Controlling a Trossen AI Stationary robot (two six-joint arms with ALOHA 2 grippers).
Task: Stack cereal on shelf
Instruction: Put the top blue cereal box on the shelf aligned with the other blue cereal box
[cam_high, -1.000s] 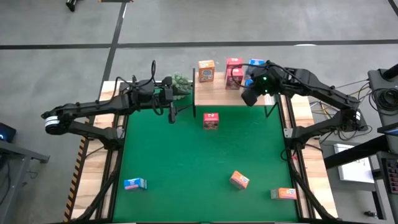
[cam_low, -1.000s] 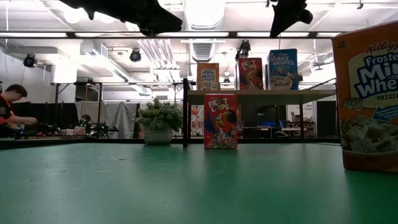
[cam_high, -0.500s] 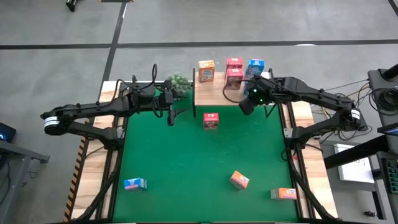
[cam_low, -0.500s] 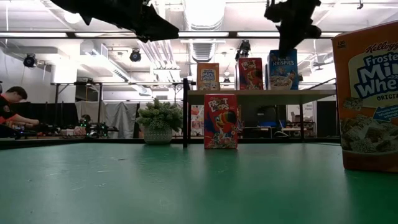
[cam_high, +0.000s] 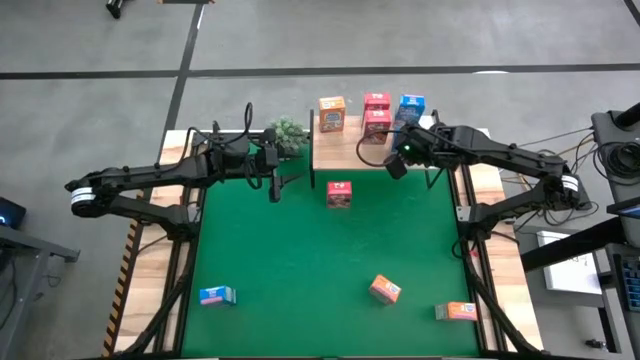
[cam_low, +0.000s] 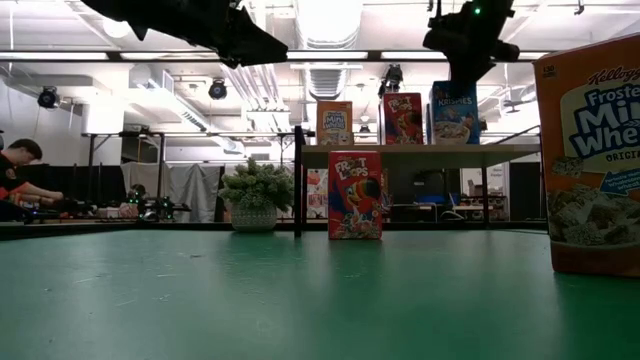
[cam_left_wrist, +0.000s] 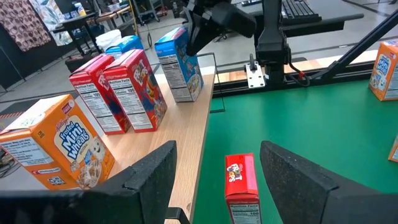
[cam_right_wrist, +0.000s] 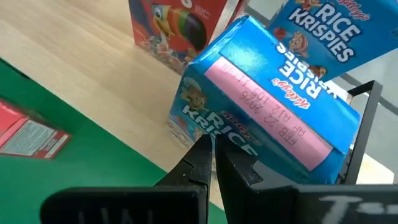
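Note:
The wooden shelf (cam_high: 345, 150) stands at the table's far edge. On it stand an orange cereal box (cam_high: 332, 113), two red ones (cam_high: 377, 112) and two blue ones (cam_left_wrist: 180, 65). A red box (cam_high: 339, 193) stands upright on the green felt before the shelf. Nearer lie a blue box (cam_high: 217, 295) and two orange ones (cam_high: 385, 289) (cam_high: 457, 311). My right gripper (cam_right_wrist: 211, 146) is shut, with its tips at the nearer blue box (cam_right_wrist: 261, 118), at the shelf's front right. My left gripper (cam_left_wrist: 217, 149) is open and hovers left of the shelf, facing the red box (cam_left_wrist: 242, 180). My right gripper's shut fingertips (cam_right_wrist: 206, 144) stand against the lower front face (cam_right_wrist: 205, 121) of the nearer blue box, coming from the table's near side. Whether they touch it I cannot tell. The box stands upright on the shelf board.
A small green plant (cam_high: 290, 131) sits left of the shelf, near my left gripper. A black shelf support (cam_low: 298, 180) rises at the shelf's left end. The middle of the green felt (cam_high: 300, 250) lies bare between the boxes. A person sits far off in the room (cam_low: 15, 175).
My right gripper has come down from above the shelf's right end and toward the table's near edge. It now hangs before the front of the blue boxes and hides part of one in the low view. The boxes have not moved.

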